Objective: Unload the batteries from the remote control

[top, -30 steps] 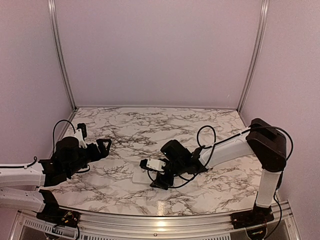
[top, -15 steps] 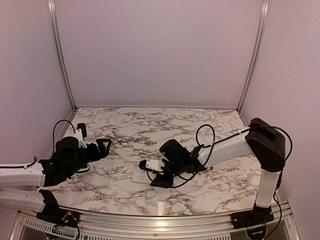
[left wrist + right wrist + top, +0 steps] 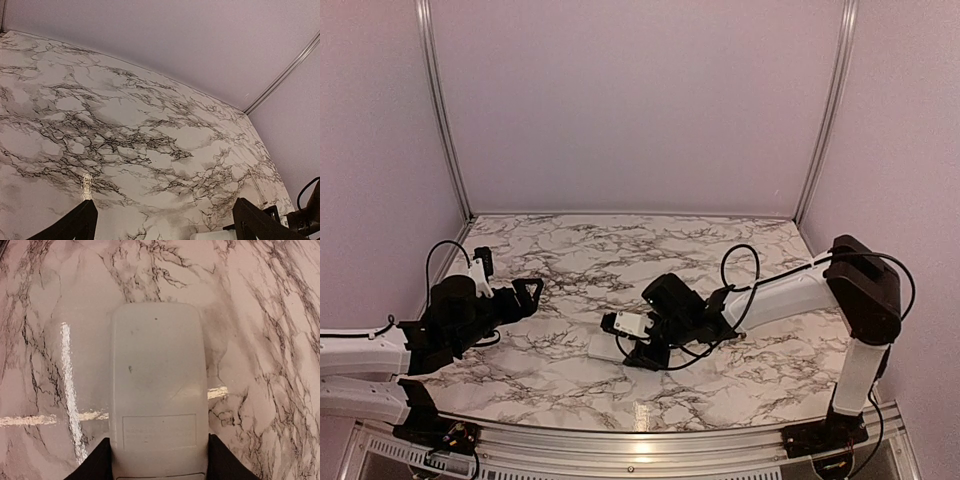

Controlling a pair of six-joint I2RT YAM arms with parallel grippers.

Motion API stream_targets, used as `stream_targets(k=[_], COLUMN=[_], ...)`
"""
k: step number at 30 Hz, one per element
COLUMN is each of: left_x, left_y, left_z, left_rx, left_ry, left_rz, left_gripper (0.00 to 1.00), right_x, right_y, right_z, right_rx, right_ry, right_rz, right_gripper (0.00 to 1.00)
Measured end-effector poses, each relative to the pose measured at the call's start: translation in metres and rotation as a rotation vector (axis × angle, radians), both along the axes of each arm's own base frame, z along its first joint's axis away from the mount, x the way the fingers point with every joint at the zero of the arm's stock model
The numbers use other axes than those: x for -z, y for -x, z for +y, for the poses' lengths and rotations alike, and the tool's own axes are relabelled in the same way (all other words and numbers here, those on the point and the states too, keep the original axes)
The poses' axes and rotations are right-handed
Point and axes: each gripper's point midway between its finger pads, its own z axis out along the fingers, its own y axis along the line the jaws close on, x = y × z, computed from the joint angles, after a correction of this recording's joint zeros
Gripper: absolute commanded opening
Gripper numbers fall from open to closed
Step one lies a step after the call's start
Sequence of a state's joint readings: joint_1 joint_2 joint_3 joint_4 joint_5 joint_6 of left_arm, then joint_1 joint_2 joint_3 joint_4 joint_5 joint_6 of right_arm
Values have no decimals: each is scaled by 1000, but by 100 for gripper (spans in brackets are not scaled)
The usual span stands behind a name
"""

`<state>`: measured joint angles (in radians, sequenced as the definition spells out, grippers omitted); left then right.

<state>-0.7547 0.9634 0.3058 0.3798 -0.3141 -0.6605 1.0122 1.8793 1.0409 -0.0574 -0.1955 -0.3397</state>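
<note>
The remote control [image 3: 157,390] is a flat white slab held just above the marble table [image 3: 570,260], its back face up with a faint rectangular outline near my end. My right gripper [image 3: 157,467] is shut on it, with a black finger [image 3: 92,462] pressed against each long side. From above, the remote control [image 3: 601,348] pokes out to the left of the right gripper [image 3: 638,355]. The batteries are hidden. My left gripper [image 3: 525,292] hangs open and empty over the table's left side, well away from the remote; its fingers [image 3: 75,225] stand wide apart.
A thin pale stick [image 3: 256,186] lies on the table at the far right of the left wrist view. Purple walls with metal corner posts [image 3: 440,110] close in the table on three sides. A black cable [image 3: 740,270] loops above the right arm.
My right gripper's jaws have closed in on the remote's sides, and the right arm has shifted slightly. The left arm has not moved.
</note>
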Motion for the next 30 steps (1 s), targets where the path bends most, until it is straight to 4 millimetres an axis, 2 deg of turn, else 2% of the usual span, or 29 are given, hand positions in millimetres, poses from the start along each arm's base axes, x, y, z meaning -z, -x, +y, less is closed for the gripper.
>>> stream_targets(k=[10,16,19,23,30], left_x=[-5,4,17,30,29], left_y=[2,2,4,8,21], left_z=[-5,-21,-36,-57,-88], left_rx=[32,100,172,272,447], left_ry=[20,27,22,31,101], left_rz=[-23,-8,25,58,61], left_gripper=[99,99,99,98,96], right_x=[-43,-74,-76,-77,-78], right_y=[-16,-36,-40,-40,-44], right_z=[-7,-11,-22,-27,-28], right_rx=[105,189,230,248,264], right_ry=[-31,-89,-100,-121,-148], right_rz=[-71,-190,-235,-257,-287], right_gripper=[35,33,33,33,29])
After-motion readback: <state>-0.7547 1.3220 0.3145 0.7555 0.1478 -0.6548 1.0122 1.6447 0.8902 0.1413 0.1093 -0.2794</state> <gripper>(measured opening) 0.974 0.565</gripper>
